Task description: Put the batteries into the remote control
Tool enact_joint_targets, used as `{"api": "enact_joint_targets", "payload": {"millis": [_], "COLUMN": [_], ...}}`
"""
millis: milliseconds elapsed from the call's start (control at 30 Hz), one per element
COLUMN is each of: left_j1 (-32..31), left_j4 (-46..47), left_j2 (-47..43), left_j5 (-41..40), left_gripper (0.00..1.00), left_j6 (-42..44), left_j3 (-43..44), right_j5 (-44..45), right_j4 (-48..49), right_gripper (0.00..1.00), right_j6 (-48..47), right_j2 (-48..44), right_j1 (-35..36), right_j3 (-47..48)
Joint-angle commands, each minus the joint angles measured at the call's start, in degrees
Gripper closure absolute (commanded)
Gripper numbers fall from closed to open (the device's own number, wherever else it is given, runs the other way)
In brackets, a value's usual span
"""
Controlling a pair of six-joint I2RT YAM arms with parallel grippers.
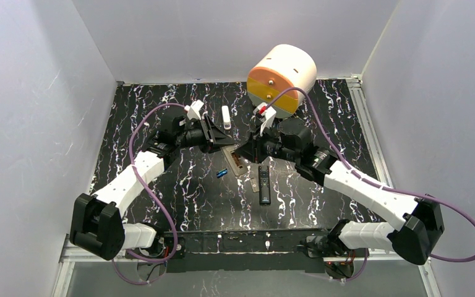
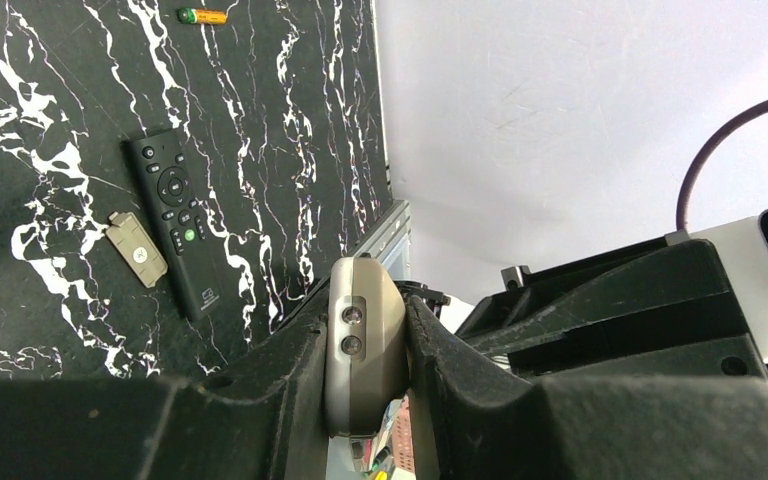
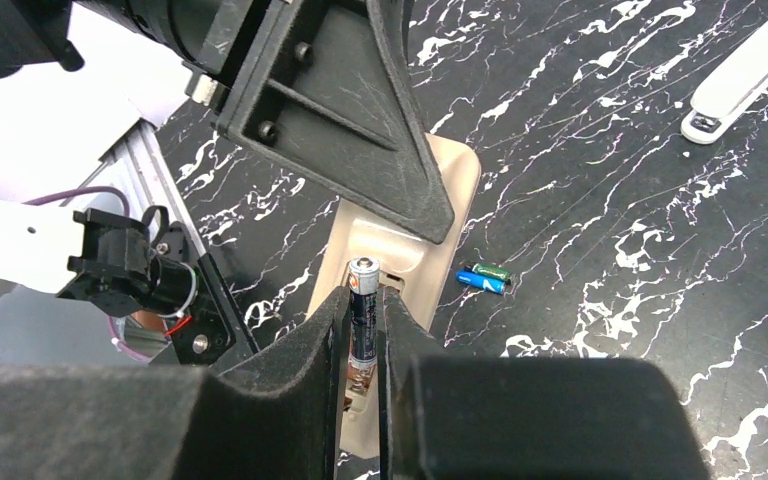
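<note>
My left gripper (image 2: 365,312) is shut on one end of the remote control (image 2: 364,350), gripping its greyish-tan edge. In the top view the left gripper (image 1: 216,137) holds the remote (image 1: 235,159) tilted over the table's middle. The remote's tan back (image 3: 452,185) faces my right gripper (image 3: 363,300), which is shut on a dark battery (image 3: 363,275). That battery stands upright at the open compartment, with a spring showing below it. A blue battery (image 3: 482,281) lies loose on the table just left of the remote, also seen from above (image 1: 221,173).
A slim black remote (image 1: 264,184) lies near the middle, with a tan battery cover (image 2: 137,250) beside it. A narrow white stick (image 1: 226,117) lies farther back. A big white and orange drum (image 1: 281,77) stands at the back right. The right arm (image 1: 359,185) reaches in beside it.
</note>
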Motion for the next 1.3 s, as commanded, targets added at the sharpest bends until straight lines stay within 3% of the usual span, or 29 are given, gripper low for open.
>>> {"api": "enact_joint_targets", "payload": {"millis": [0,700,1033,1267], "left_j1": [0.32,0.32,0.34,0.32], "left_j4": [0.42,-0.26,-0.44,-0.71], "left_j2": [-0.25,-1.00,-0.58,0.00], "left_j5": [3.08,4.15,3.65,3.11], "left_gripper": [1.00,1.00,1.00,1.00], "left_j6": [-1.33,-4.49,-4.01,-3.00], "left_j3": [2.00,2.95,2.52,2.53], "right_j5": [1.29,2.97,3.38,4.34], "right_j4": [1.62,4.38,3.60,6.45], "right_gripper": [0.79,0.74,0.61,0.45], "right_j6": [-2.44,-4.31,-3.85,1.99], "right_j2": [1.14,0.93,-0.81,-3.05], "right_j1": [0.74,2.71,2.94,2.97], "right_j3": [1.87,-2.58,-2.06,-1.35]}}
